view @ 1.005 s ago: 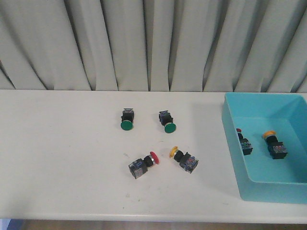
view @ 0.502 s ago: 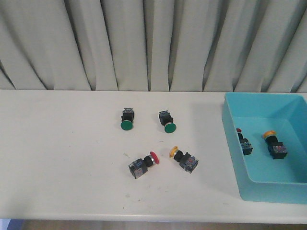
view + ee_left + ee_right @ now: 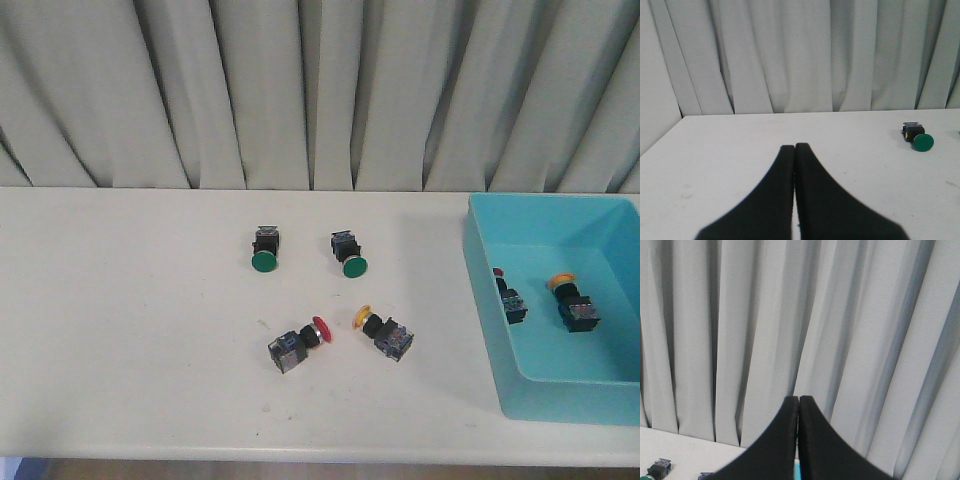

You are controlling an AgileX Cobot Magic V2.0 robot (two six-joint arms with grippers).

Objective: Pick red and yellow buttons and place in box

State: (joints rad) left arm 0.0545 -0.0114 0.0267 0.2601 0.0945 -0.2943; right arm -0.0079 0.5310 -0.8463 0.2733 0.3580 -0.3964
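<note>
Front view, left to right, all places given from the box (image 3: 482, 300). Your left gripper (image 3: 795, 150) was pressed shut on nothing; it showed only in its own wrist view, low over the table (image 3: 120, 330), with one green button (image 3: 919, 138) off to its side. Two green buttons (image 3: 264, 248) (image 3: 348, 254) lay well to the left of the box and farther back; these were not yours to pick.

Nearer the front edge, also left of the box, lay the red button (image 3: 298, 345), on its side, cap toward the box and slightly back, base block away from it. Just beside it, box-side, lay the yellow button (image 3: 384, 332), cap pointing away from the box, block toward it, so the two caps faced each other. Inside the box, one red button by its left wall and one yellow button (image 3: 572, 303) nearer the middle already rested.

Your right gripper (image 3: 799, 405) was likewise shut and empty, aimed at the curtain (image 3: 790, 315); neither arm showed in the front view. The task looked about half done. Since the yellow button lay nearer the box side, the right arm probably had the shorter reach; its fingers would need to open and close across the slanted long axis.
</note>
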